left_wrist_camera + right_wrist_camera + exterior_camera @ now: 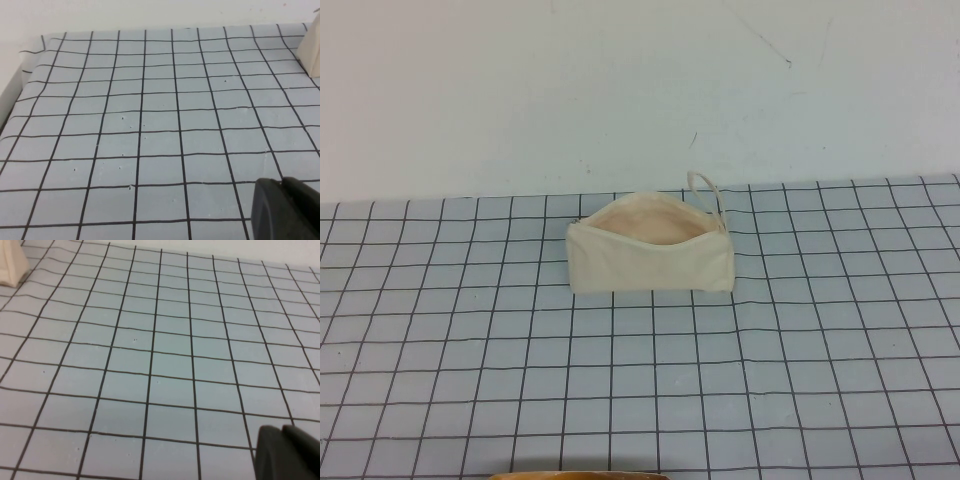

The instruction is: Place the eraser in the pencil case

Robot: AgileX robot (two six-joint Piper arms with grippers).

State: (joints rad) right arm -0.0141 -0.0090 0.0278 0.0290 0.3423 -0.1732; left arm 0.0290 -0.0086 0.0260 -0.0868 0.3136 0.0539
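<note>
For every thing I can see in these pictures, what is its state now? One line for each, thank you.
pencil case: standing on the grid mat, mouth unzipped and open upward, peach lining showing, no eraser visible inside from the high view.
loop strap: sticking up at the case's far right end.
grid mat: flat.
left gripper: only a dark part shows in the left wrist view, above the mat, holding nothing visible.
right gripper: same in the right wrist view.
</note>
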